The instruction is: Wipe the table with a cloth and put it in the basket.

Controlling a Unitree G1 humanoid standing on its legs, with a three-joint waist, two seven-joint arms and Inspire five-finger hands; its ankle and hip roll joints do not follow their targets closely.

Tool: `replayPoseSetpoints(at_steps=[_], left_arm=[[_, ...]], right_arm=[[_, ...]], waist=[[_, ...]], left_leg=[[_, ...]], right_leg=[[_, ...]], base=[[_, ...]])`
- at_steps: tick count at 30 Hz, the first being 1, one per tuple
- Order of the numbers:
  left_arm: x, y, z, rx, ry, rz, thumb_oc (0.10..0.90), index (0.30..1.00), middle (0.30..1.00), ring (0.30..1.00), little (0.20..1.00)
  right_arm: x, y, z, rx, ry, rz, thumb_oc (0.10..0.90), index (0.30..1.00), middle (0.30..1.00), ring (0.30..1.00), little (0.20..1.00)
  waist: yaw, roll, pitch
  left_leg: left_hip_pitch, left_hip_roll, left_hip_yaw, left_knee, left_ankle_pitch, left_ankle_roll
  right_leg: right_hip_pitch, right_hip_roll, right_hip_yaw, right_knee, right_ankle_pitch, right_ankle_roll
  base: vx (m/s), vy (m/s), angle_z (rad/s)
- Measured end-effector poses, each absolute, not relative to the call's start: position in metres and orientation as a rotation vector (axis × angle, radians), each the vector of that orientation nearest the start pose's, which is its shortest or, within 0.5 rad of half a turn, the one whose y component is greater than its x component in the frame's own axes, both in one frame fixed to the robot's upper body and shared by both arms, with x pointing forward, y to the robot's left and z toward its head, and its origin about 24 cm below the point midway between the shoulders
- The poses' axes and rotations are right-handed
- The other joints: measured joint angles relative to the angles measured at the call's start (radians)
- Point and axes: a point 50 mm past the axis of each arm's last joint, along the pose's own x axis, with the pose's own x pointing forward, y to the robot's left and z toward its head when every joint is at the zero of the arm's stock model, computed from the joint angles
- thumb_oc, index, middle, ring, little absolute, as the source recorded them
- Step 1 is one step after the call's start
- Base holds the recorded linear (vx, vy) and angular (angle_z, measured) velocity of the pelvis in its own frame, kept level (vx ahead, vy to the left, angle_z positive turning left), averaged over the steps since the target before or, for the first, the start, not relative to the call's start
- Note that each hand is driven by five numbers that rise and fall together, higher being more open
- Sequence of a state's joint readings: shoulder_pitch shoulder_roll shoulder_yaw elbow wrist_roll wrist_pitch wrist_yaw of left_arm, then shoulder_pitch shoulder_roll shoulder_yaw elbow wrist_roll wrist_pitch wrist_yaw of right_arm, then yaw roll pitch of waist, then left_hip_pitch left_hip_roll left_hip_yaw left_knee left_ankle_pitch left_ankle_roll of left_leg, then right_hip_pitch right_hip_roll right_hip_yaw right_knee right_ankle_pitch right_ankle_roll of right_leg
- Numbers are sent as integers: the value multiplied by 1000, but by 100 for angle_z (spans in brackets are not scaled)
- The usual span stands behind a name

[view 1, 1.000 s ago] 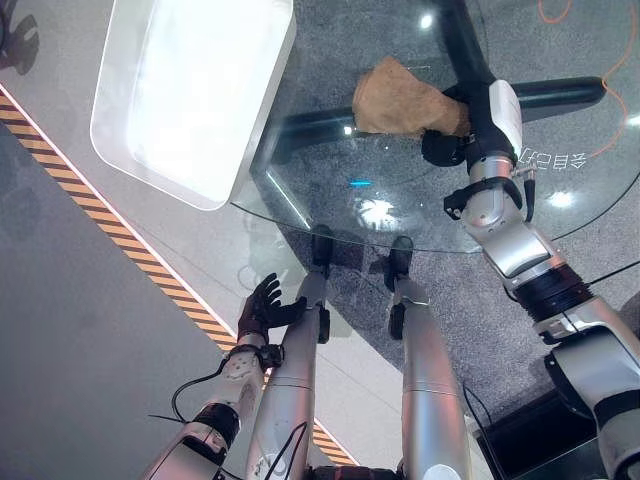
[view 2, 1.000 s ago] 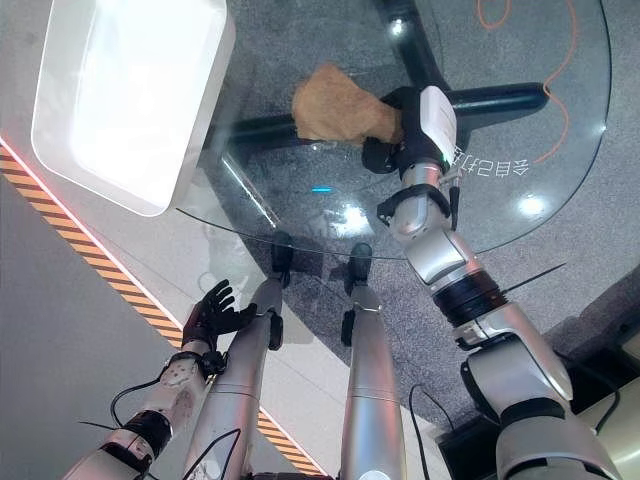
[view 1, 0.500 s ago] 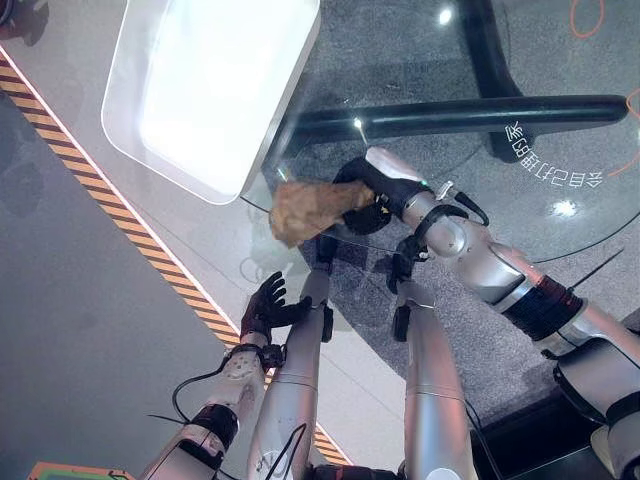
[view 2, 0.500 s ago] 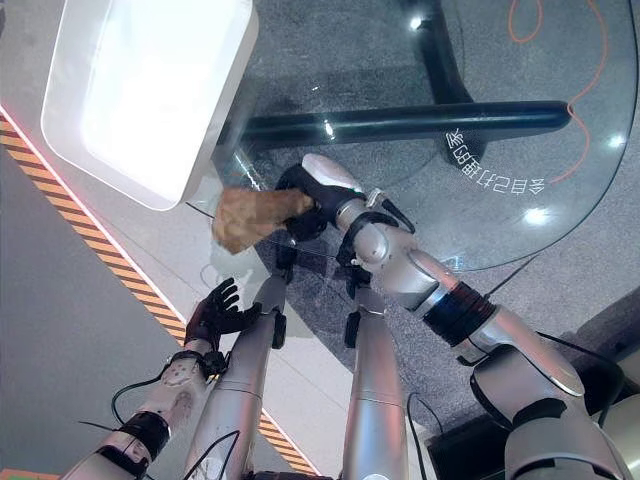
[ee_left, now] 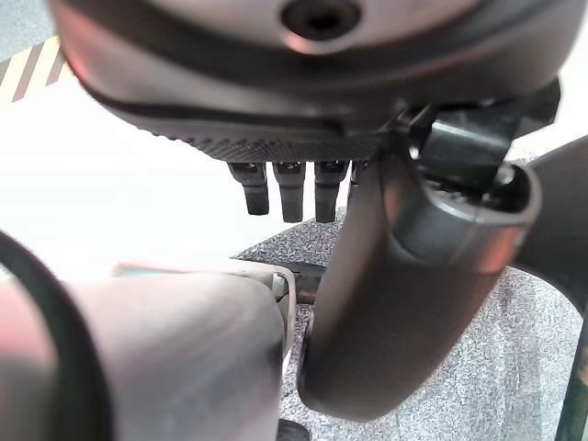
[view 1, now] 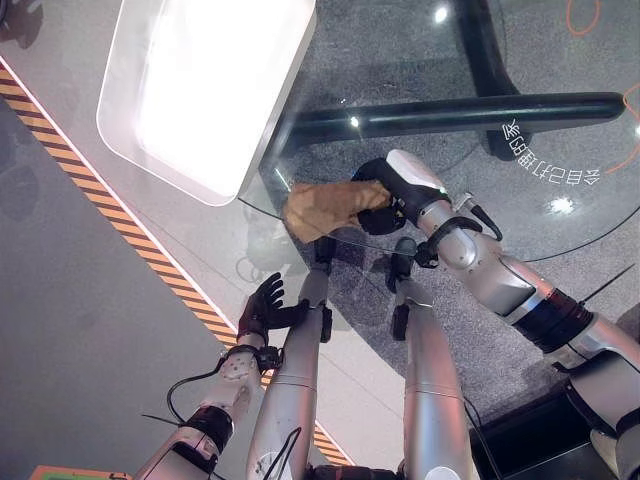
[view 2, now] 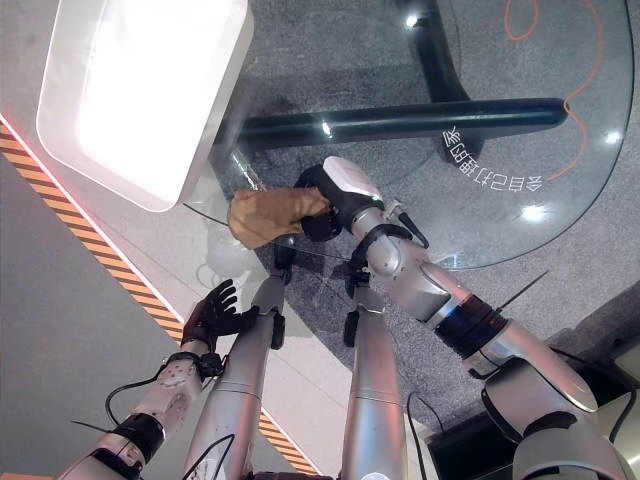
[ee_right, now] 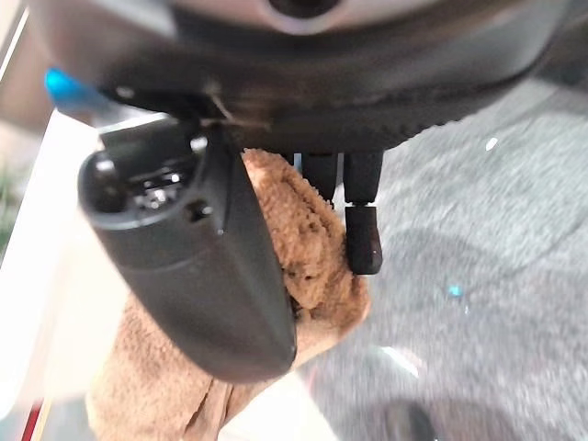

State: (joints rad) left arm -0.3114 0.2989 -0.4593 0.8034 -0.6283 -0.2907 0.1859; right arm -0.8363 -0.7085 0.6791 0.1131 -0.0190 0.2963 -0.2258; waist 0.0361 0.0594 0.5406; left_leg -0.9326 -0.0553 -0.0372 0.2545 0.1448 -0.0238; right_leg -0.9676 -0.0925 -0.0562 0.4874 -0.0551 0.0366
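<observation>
A brown cloth (view 1: 325, 208) lies bunched on the round glass table (view 1: 500, 215), near its front left edge. My right hand (view 1: 385, 195) is shut on it; in the right wrist view the thumb (ee_right: 202, 266) and fingers curl round the cloth (ee_right: 317, 243). Off the table's left side stands the white basket (view 1: 283, 100), brightly lit inside, with the cloth just short of its near corner. My left hand (view 1: 262, 308) hangs low below the table edge, open and holding nothing, its fingers (ee_left: 285, 188) straight in the left wrist view.
The table's dark crossed base bars (view 1: 450, 108) show through the glass. An orange-and-black striped line (view 1: 150, 250) runs across the grey floor at the left. Mirrored white lettering (view 1: 550, 170) sits on the glass at the right.
My right hand has dragged the cloth from the table's far middle to its front left edge, then back slightly to the right. The left hand has stayed put.
</observation>
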Motion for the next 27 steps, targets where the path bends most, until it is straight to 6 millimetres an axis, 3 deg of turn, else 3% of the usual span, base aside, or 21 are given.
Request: replayPoseSetpoints(at_steps=[3, 12, 17, 27], left_arm=[[276, 175, -43, -65, 328, 74, 800, 900, 900, 900, 900], [276, 175, -43, -63, 330, 75, 800, 900, 900, 900, 900], [276, 175, -43, -62, 330, 73, 800, 900, 900, 900, 900], [275, 174, -43, -70, 328, 69, 800, 900, 900, 900, 900]], right_arm=[[353, -144, 201, -941, -370, 26, 100, 300, 300, 300, 200], [370, -200, 235, -822, -396, -424, 100, 300, 300, 300, 200], [379, -211, 245, -744, -370, -497, 100, 300, 300, 300, 200], [376, -233, 245, -492, -361, -665, 100, 300, 300, 300, 200]], waist=[[-11, 0, 0], [-12, -1, 0], [-3, 0, 0], [20, -1, 0]], left_leg=[[0, -2, 0, 1, 0, 1], [0, -3, 2, 9, 0, 9], [0, -3, 3, 9, 0, 9], [-13, -5, 7, 9, -3, 5]], right_leg=[[0, -2, 1, 0, 0, 1], [0, -3, 8, 1, 1, 3], [0, -3, 8, 0, 1, 3], [-16, -8, 13, -3, 1, 3]], base=[[0, 0, 0], [0, 0, 0], [0, 0, 0], [0, 0, 0]])
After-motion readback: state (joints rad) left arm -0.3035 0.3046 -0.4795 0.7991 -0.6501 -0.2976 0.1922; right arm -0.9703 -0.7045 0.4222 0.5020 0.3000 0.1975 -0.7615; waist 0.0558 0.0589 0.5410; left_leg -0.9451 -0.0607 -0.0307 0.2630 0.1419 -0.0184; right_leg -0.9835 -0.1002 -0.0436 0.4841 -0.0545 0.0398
